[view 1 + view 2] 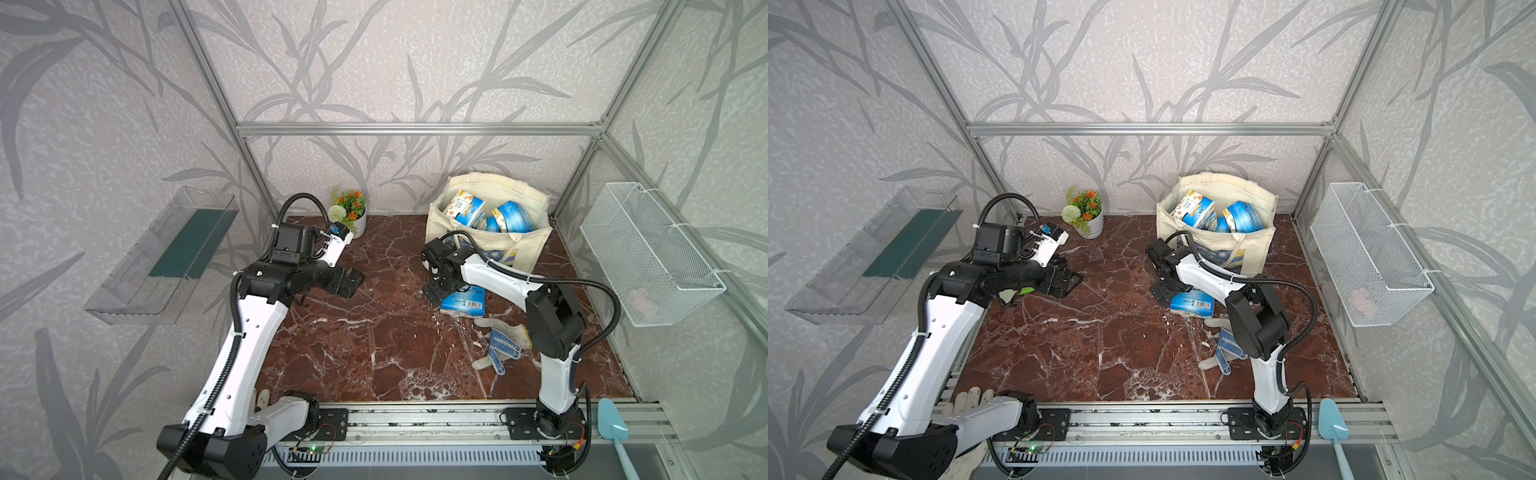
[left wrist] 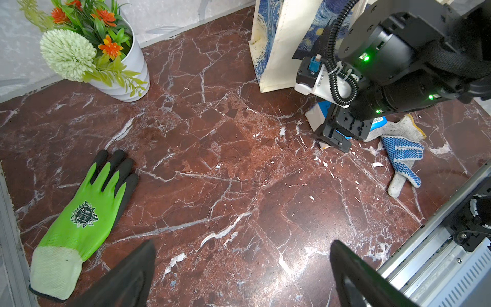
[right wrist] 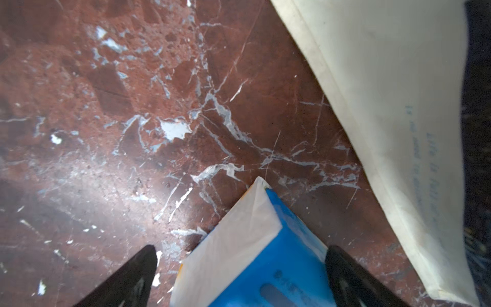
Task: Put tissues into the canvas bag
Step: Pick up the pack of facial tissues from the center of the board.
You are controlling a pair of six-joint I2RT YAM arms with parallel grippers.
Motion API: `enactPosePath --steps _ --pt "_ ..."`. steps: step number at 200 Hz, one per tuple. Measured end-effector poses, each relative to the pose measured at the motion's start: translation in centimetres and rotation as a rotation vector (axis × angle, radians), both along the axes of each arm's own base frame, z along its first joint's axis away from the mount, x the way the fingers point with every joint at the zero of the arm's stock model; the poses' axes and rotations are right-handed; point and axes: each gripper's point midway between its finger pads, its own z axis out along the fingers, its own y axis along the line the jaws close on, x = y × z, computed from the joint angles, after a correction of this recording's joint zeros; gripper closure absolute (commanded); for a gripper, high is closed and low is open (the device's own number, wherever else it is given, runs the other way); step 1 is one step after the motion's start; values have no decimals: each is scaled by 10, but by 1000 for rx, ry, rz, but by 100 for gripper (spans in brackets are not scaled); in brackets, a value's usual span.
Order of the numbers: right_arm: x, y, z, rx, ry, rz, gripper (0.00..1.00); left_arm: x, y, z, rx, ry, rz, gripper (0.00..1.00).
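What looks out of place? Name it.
Stray gloves, unrelated to the job, lie on the table: a blue-dotted glove beside the one tissue pack outside the canvas bag, a green glove under the left arm.

You see a glossy, marble-patterned desk (image 2: 239,159), a matt, coarse-woven cloth canvas bag (image 1: 534,249), and a tissue pack (image 3: 292,265) in smooth, shiny plastic wrap.
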Motion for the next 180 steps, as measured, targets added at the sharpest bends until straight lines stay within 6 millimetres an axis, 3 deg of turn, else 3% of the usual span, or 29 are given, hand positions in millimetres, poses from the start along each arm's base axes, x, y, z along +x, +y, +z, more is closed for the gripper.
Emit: enactPosePath --steps 51,101,138,180 --pt "-24 -18 16 36 -14 -50 1 -4 1 4 -2 -17 3 0" --pt "-56 -46 52 144 -114 -173 1 -5 1 2 -3 -15 -3 0" --pt "-78 -81 36 155 -143 -327 1 -5 -2 3 -15 -17 -17 0" --pt "-72 -120 15 298 -137 -552 1 -7 -3 0 -18 -6 -21 0"
